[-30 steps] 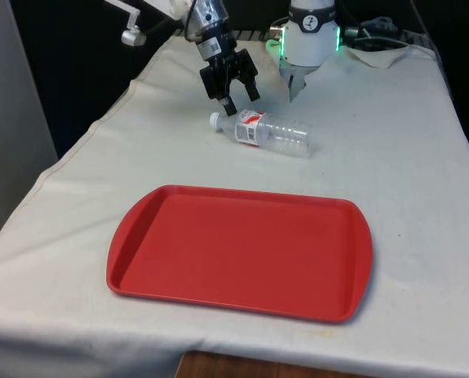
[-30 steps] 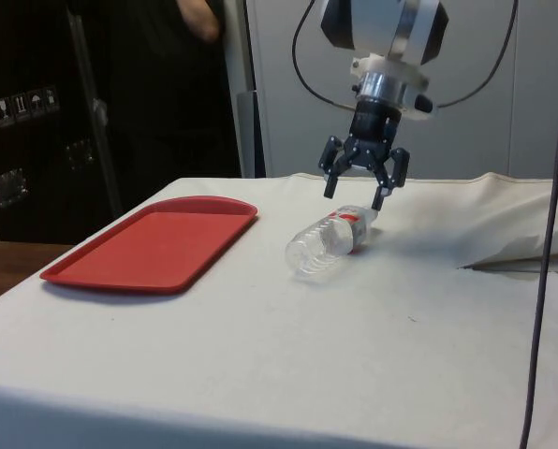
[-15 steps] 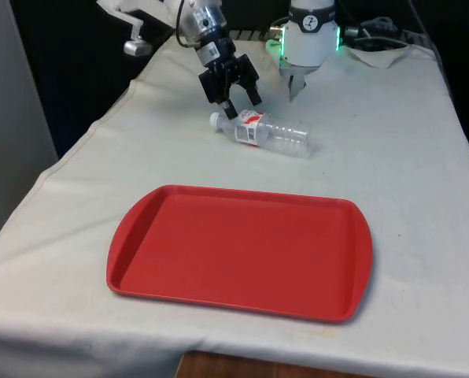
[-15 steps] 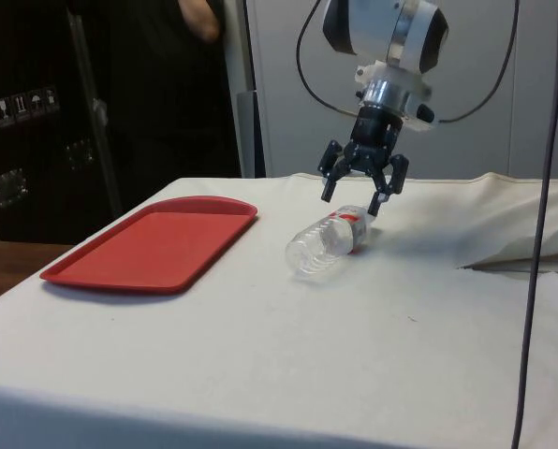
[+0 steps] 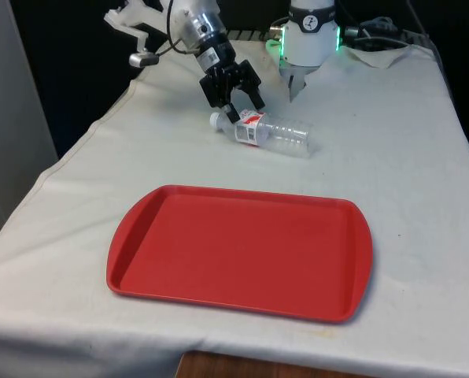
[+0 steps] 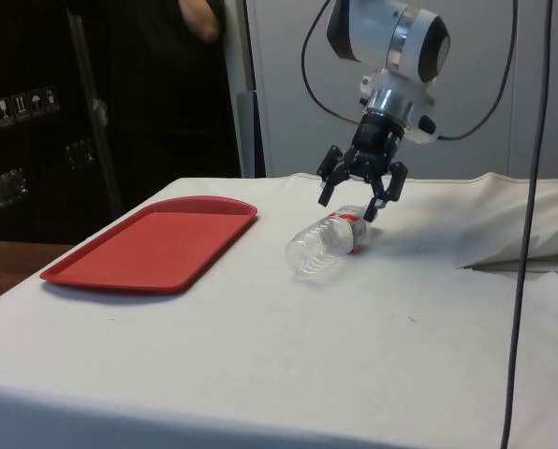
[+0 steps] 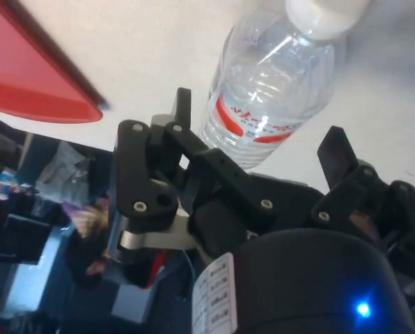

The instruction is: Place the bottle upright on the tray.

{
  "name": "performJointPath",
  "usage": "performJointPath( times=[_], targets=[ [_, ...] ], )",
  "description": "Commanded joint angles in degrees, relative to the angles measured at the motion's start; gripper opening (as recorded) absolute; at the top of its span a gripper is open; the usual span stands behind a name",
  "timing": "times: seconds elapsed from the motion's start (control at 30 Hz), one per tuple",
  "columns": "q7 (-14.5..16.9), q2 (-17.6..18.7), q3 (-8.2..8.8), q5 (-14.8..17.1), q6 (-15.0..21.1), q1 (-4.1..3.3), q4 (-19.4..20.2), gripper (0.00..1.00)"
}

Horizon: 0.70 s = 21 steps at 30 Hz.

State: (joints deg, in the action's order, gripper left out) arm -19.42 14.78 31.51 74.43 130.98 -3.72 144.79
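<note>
Gripper (image 5: 236,101) is tilting further vs. 1 s ago and closing in on cap end of bottle (image 5: 263,131), jaws spread, nothing held, so grasp is pending; clear ribbed plastic btl, red/white label, is lying on its side upper centre of front view, well apart from smooth red rimmed tray (image 5: 240,250) on white cloth (image 5: 400,157).

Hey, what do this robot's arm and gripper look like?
A white arm with rounded joint housings and a silver band at the wrist ends in a black two-finger gripper. The fingers are angular black linkages with small screws. Dark cables loop behind the arm.
</note>
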Motion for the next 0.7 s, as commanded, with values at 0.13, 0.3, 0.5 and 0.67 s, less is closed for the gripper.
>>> performJointPath(
  times=[0.13,0.3,0.5,0.67],
  targets=[
    [2.6,1.1,-0.06,2.9,-1.7,0.4,-0.4,1.0],
    [3.5,2.2,0.23,3.2,-2.4,0.17,-0.5,1.0],
    [6.0,4.1,0.57,5.1,-3.8,0.52,-1.4,1.0],
    [6.7,5.4,0.86,5.3,-4.4,0.63,-2.0,1.0]
  ],
)
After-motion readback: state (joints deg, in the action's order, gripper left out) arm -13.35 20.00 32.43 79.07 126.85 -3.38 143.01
